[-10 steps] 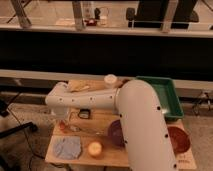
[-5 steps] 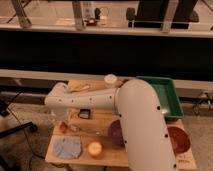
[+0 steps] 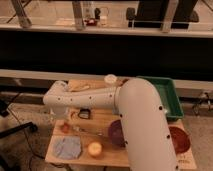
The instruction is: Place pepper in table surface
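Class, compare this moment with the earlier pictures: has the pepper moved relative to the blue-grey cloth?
Yes. The pepper sits slightly farther right above the blue-grey cloth on the table surface, with the hand just over it.

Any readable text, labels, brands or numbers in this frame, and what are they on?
None can be read.
Small dark item on the table surface: any print is too blurred.
The gripper, just above the pepper at the table's left edge, shows no marking.

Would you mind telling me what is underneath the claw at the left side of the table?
Under the claw sits the pepper on the table surface, just behind the blue-grey cloth. The arm covers the tabletop farther back, so anything lying there is hidden.
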### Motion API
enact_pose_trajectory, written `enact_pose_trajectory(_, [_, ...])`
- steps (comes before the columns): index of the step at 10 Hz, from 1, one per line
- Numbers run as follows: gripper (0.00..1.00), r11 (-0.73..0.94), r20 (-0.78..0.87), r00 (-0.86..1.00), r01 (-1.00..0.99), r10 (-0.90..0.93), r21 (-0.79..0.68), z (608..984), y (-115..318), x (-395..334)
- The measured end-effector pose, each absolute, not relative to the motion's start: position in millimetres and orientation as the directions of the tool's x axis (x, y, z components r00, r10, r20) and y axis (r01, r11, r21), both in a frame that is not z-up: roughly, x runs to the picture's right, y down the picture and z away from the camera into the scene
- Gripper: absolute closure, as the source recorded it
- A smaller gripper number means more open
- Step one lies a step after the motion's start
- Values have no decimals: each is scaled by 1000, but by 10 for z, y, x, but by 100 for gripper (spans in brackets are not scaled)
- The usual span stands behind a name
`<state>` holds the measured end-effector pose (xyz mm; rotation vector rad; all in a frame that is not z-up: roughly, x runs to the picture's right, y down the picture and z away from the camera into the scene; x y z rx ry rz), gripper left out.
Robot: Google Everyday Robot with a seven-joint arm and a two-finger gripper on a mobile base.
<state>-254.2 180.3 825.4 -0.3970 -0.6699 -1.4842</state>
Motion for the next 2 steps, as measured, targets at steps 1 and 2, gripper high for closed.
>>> enact_pose_trajectory(1, [45, 74, 633, -37, 986, -774, 148, 8291, 1840, -2513])
enact_pose_trajectory(2, [40, 75, 630, -35, 986, -776, 148, 8316, 1848, -2513])
